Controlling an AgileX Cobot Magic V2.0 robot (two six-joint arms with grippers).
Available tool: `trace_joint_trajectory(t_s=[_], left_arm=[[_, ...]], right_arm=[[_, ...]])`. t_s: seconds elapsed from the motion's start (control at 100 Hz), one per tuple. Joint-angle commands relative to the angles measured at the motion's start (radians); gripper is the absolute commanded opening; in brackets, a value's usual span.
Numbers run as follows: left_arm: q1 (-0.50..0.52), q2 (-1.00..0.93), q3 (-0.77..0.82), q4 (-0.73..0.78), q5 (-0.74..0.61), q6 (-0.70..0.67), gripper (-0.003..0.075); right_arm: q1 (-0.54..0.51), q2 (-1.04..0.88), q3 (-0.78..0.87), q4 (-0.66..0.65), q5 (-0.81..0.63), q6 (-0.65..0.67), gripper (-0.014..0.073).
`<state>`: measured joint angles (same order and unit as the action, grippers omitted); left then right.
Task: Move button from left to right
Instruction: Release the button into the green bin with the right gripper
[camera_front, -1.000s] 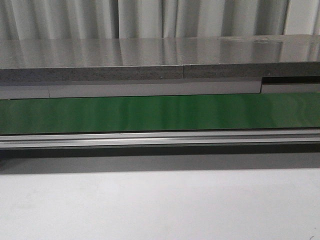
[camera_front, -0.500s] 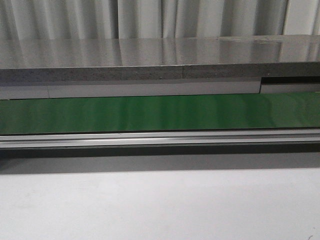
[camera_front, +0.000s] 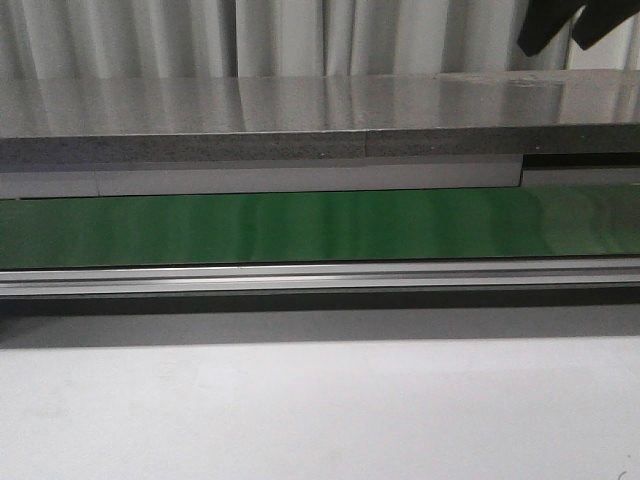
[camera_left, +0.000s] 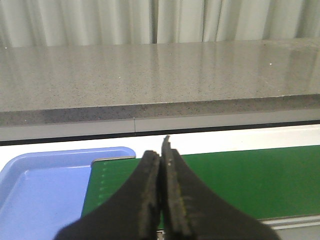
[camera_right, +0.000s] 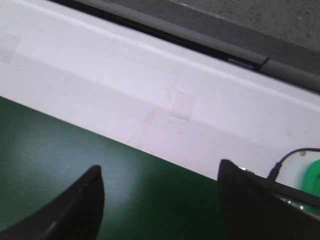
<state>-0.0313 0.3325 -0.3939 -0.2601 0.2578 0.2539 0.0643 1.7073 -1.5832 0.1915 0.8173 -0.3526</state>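
Note:
The button is at the lower right of the right wrist view. The green belt (camera_front: 320, 225) runs bare across the front view. My left gripper (camera_left: 161, 152) is shut with nothing between its fingers. It hangs above the belt's (camera_left: 250, 180) left end, beside a blue tray (camera_left: 40, 185). My right gripper (camera_right: 159, 172) stands part open over the belt (camera_right: 75, 150), and only bare green shows between its fingers. A dark part of my right arm (camera_front: 545, 25) shows at the top right of the front view.
A grey stone shelf (camera_front: 300, 115) runs behind the belt, with curtains beyond it. A metal rail (camera_front: 320, 278) borders the belt's near side, then a white table (camera_front: 320, 410). The green button with wires (camera_right: 311, 172) sits beside the belt near my right gripper.
A dark part of my right arm has come into the front view at the top right. The belt stays bare throughout.

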Motion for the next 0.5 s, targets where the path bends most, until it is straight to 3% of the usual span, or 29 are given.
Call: trace_joint_trajectory(t_s=[0.0, 0.49], left_arm=[[-0.008, 0.008, -0.026, -0.014, -0.077, -0.002, -0.002], [-0.008, 0.008, -0.026, -0.014, -0.077, -0.002, -0.002]], right_arm=[[0.029, -0.111, 0.025, -0.008, -0.082, 0.007, 0.0489], [0.044, -0.592, 0.567, -0.008, -0.362, 0.056, 0.0489]])
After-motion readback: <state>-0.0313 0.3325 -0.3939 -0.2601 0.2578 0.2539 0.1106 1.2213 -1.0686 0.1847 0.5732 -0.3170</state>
